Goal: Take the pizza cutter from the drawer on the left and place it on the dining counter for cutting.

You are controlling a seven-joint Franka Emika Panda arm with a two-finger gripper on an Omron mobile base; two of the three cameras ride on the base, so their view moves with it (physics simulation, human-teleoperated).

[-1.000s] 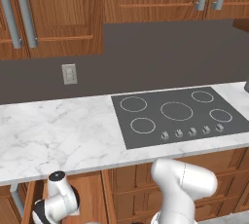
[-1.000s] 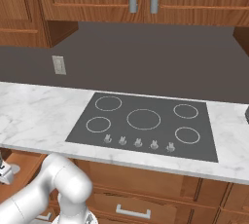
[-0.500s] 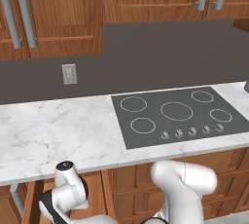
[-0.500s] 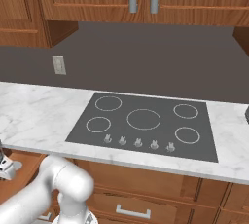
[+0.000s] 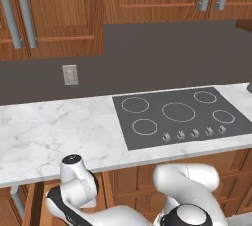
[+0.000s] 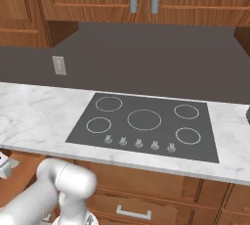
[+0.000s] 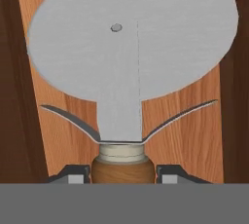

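Cooktop (image 5: 182, 117) in left base view: black glass, five ring burners, row of knobs along its front edge, set into a white marble bench (image 5: 54, 131) under wooden wall cabinets. Wall outlet (image 5: 70, 74) on the dark backsplash. Arm reaches down below the bench edge at lower left, wrist (image 5: 76, 185) over the open drawer there; jaws themselves hidden behind the wrist.

Right base view: same cooktop (image 6: 144, 123) and marble bench (image 6: 29, 111) from the other side, outlet (image 6: 59, 65) on the backsplash. A closed drawer front with a silver bar handle (image 6: 133, 213) sits under the cooktop. White arm link (image 6: 63, 182) drops toward the lower left edge.

Hand view: pizza cutter (image 7: 131, 43) right in front of the camera, round grey disc wheel, flat metal shank, curved guard, brown wooden handle (image 7: 122, 168) at bottom. Gripper (image 7: 121, 175) has its two dark tips one on each side of the handle, touching it, so the jaws are partly closed on the pizza cutter's handle. Plain wood of the drawer (image 7: 194, 135) lies behind the wheel; cannot tell if the cutter is lifted off it.

Progress, judged: grasp looks done, cutter not out of the drawer yet. Left to do: lift out, carry to the dining counter, set down.

No brands, labels or readable writing anywhere.
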